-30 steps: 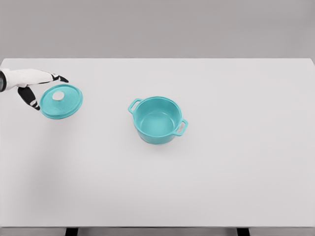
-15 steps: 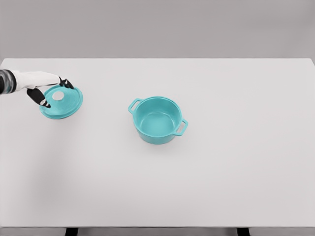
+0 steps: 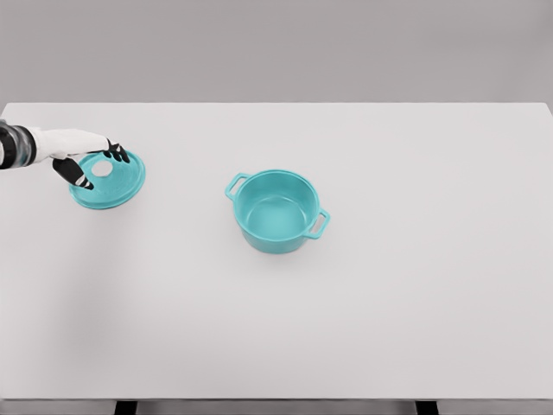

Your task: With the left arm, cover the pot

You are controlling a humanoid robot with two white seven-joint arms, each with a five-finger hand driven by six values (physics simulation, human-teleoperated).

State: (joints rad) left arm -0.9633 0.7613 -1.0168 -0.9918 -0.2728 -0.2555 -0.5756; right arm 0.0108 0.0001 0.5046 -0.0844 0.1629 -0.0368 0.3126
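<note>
Left hand (image 3: 86, 161) at far left of table (image 3: 415, 328), fingers (image 3: 82, 179) spread open on either side of knob (image 3: 102, 169) of lid (image 3: 111, 181); firm grasp not confirmable. Pot (image 3: 276, 212) open, upright, well apart to right and slightly nearer.

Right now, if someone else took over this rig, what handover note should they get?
Left hand: over the lid's left side, dark fingertips bracketing the white knob; a firm grip cannot be confirmed.
Right hand: not in view.
Lid: teal, lying on the table at far left.
Pot: teal, open and empty, upright near the table's middle, well to the right of the lid.
Done: left hand has reached the knob.
Left: secure the grip, lift the lid, carry it right, set it on the pot.
</note>
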